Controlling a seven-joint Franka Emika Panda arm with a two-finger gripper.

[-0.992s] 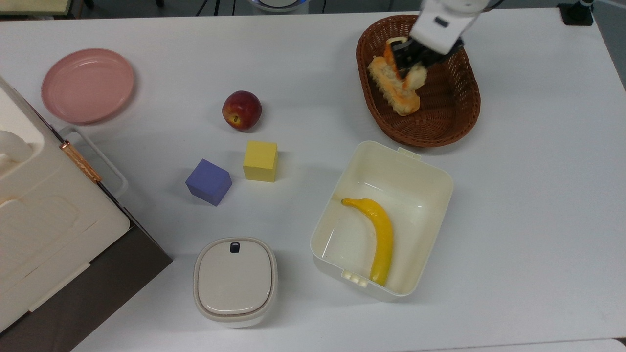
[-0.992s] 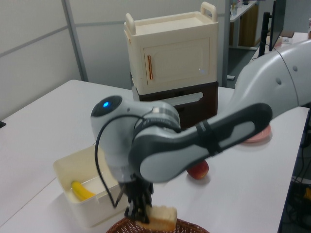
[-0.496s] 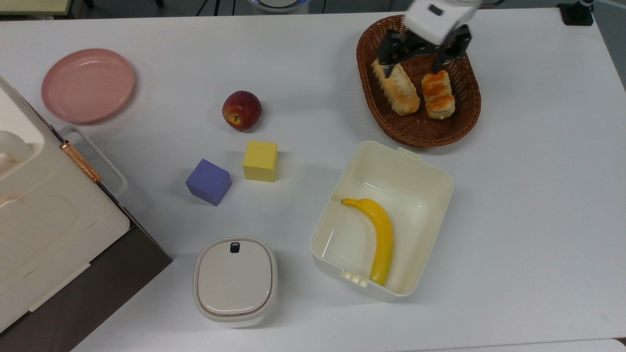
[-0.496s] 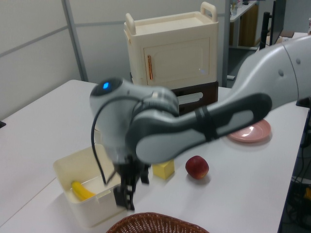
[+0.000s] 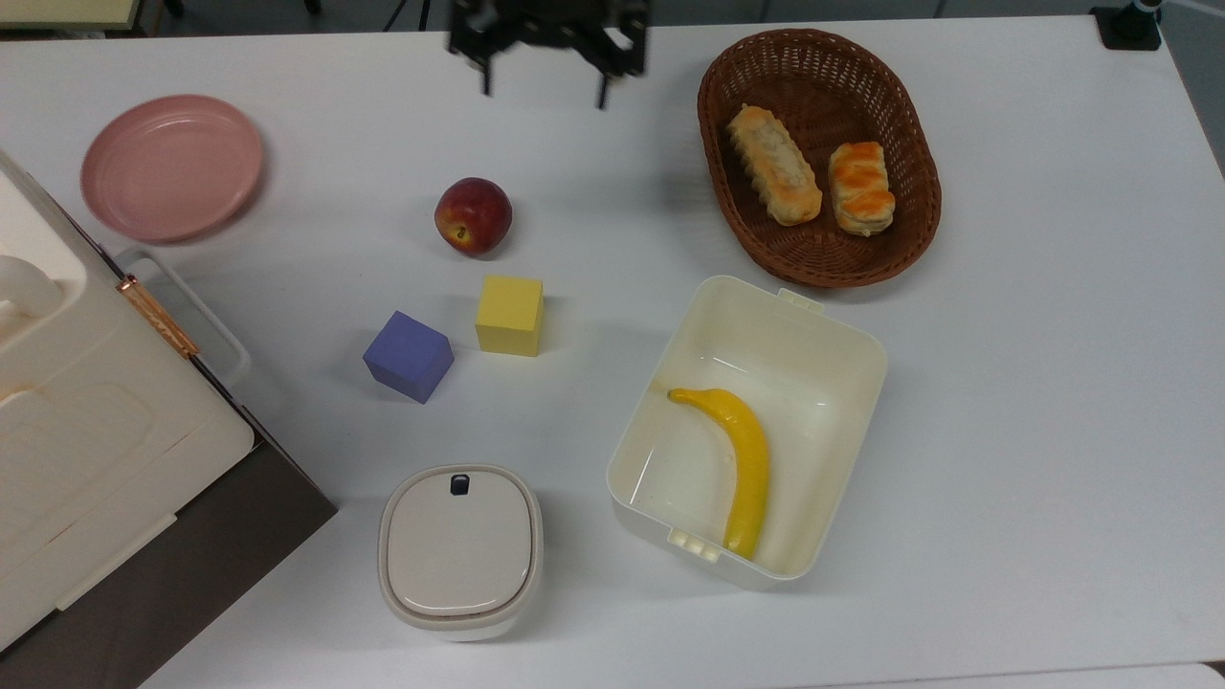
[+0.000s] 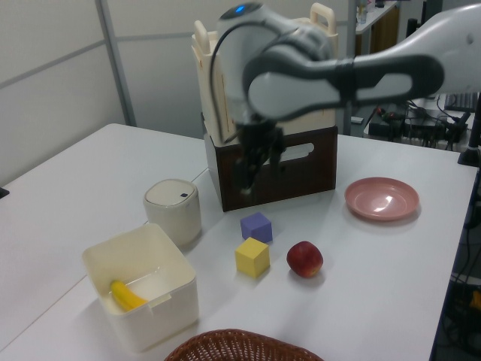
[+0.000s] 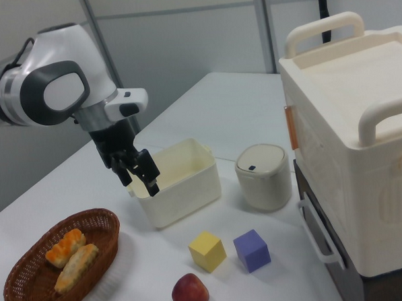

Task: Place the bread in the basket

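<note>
The bread (image 5: 861, 188), a short pastry with a glossy orange-brown top, lies in the dark wicker basket (image 5: 821, 274) beside a longer golden loaf (image 5: 773, 177). In the right view the bread (image 7: 64, 246) sits at the back of the basket (image 7: 90, 215), with the loaf (image 7: 76, 267) in front. My gripper (image 5: 545, 94) hangs open and holds nothing above the table's far edge, well off to the top view's left of the basket. The right view shows the gripper (image 7: 143, 186) in front of the cream tub. In the left view the gripper (image 6: 252, 179) is up before the dark crate, and the basket's rim (image 6: 233, 338) shows at the bottom.
A red apple (image 5: 473, 215), a yellow cube (image 5: 510, 315) and a purple cube (image 5: 408, 355) stand mid-table. A cream tub (image 5: 842, 330) holds a banana (image 5: 742, 459). A lidded canister (image 5: 460, 550), a pink plate (image 5: 171, 166) and a cream cabinet (image 5: 86, 421) are at the top view's left.
The gripper opened and let the bread drop into the basket beside the loaf. It then rose and swung far to the top view's left, away from the basket.
</note>
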